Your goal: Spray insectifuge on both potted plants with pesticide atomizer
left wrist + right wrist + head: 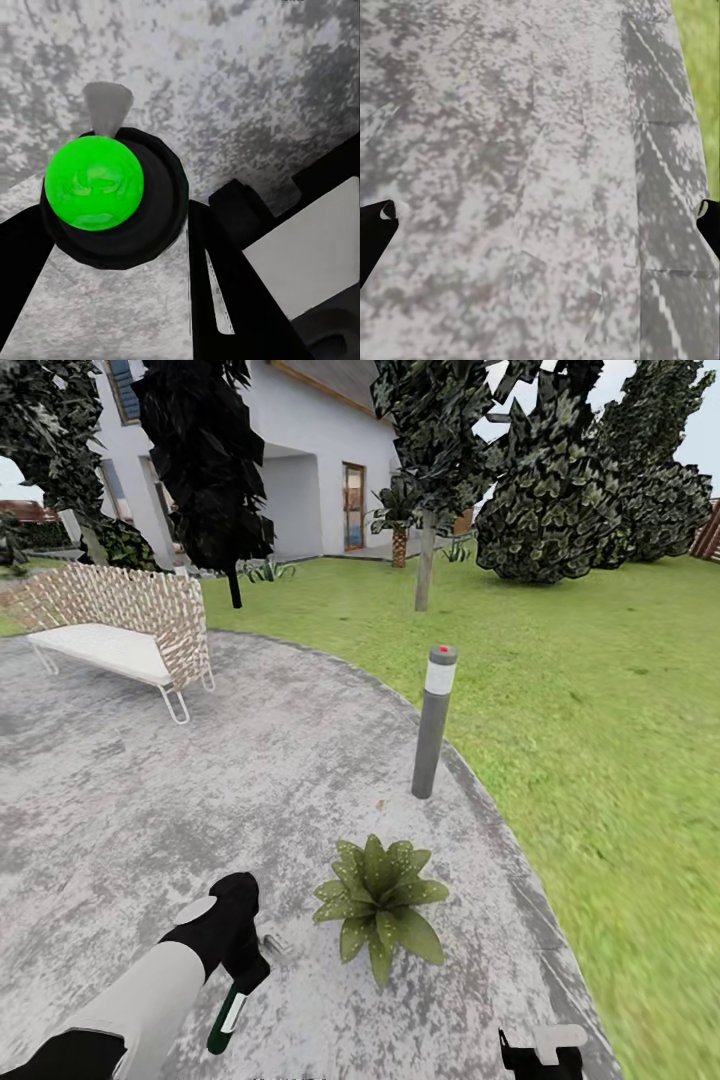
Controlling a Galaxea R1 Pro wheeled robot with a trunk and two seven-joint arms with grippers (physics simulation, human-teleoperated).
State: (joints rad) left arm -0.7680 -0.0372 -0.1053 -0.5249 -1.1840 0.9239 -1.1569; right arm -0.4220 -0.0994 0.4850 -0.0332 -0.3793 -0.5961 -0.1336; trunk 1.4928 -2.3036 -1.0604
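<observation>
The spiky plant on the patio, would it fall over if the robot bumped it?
Probably not easily. The plant sits low, with leaves spread wide over the patio, so it looks hard to tip. A bump might slide it instead, since it seems small and light. Its pointed leaves would likely bend rather than snap.

Head view: high, facing forward and down across the round grey mottled paved patio (pixel 150 800) toward lawn and house. Both wrist views: close, facing down at that same paving (pixel 247 82) (pixel 525 165).
</observation>
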